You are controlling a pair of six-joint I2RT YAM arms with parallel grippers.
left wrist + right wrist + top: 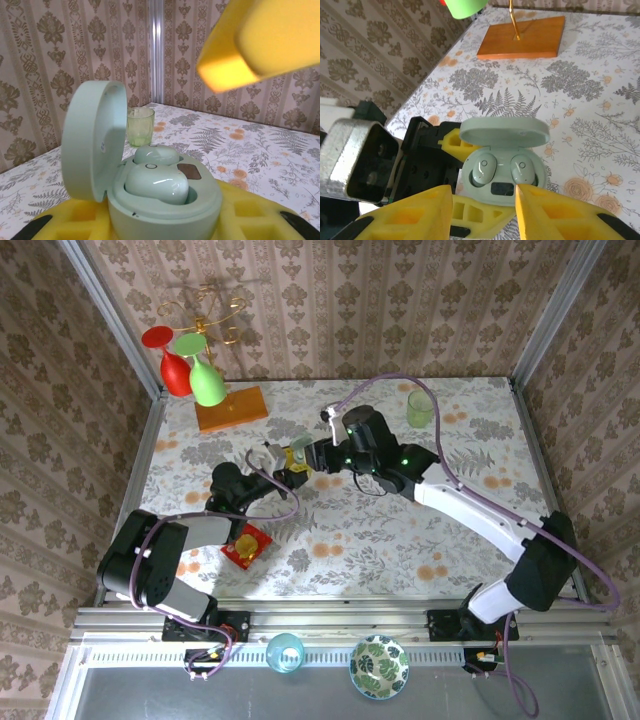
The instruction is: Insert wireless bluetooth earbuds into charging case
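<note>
1. Left gripper (164, 222): we read it as clamped on the charging case (165, 202). Its yellow fingers (250, 215) sit against both flanks of the base, and the case stands upright between them.
2. The lid (95, 140) is hinged fully open. It stands up on the far side of the case from the right gripper (484, 215).
3. Earbuds (483, 169): both are pale green, one per well. The second (521, 169) sits just beside the first, with a dark panel on the near side of the pair, toward the right gripper. We see no bud in either gripper.
4. Right gripper: jaws apart, nothing between them. It hovers just above and in front of the open case. The tips are near the rim, but we cannot tell whether they touch it.
5. Our judgement is that insertion into this case is essentially done. In the left wrist view the nearer bud rides slightly proud of its well, so it may need a press to seat.
6. Left to do, as we see it: confirm seating, then shut the lid.
7. A red-and-yellow item (247, 543) lies on the table (400, 530) behind the left gripper, beside its forearm. It is too small to tell whether it holds more buds.
</note>
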